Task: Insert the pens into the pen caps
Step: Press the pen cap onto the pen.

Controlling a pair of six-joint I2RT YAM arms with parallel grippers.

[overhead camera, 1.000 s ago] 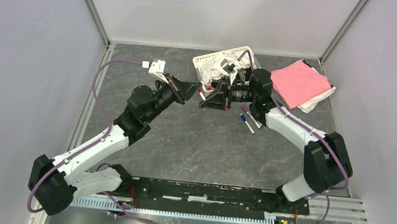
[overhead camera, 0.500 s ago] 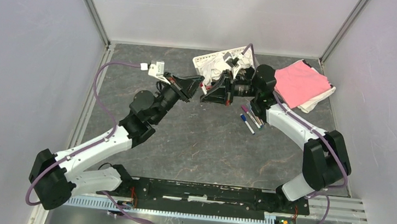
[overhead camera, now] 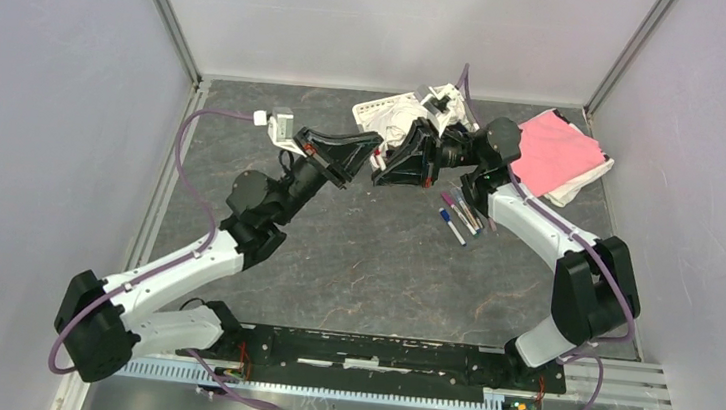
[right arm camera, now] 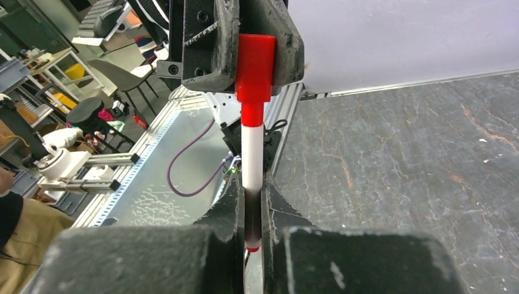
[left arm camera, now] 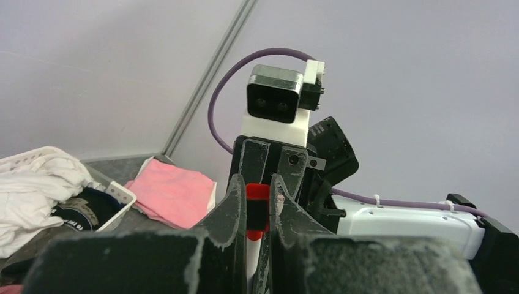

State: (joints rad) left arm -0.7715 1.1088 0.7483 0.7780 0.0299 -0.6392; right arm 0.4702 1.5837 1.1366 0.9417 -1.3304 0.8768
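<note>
Top view, arms: we see both raised over the far middle of the table (overhead camera: 334, 253). The left gripper (overhead camera: 371, 153) and the right gripper (overhead camera: 383, 171) meet tip to tip just in front of the basket (overhead camera: 373, 113).
Top view, held things: a small white pen with red shows between the fingertips.
Top view, loose pens: a small cluster of loose pens (overhead camera: 458, 215) lies on the table just beside the right forearm (we count about five, with purple and blue ends showing).
Top view, surroundings: white laundry fills the basket, and a pink cloth (overhead camera: 548, 153) lies in the far right corner.
Left wrist view, left gripper: we see its fingers closed on a red cap (left arm camera: 257, 207), pinching it from both sides.
Left wrist view, pen: the white barrel of the pen (left arm camera: 252, 258) shows below the cap, in the gap between the fingers.
Left wrist view, right gripper: it faces us just behind the cap, with its camera on top.
Right wrist view, right gripper: we see it clamped on the pen's barrel, low down, with the pen upright in the frame.
Right wrist view, red cap: it sits at the top, held between the left gripper's fingers. The pen's red end goes into its mouth, but we cannot tell how deep.
Right wrist view, table: bare dark stone lies to the right.
</note>
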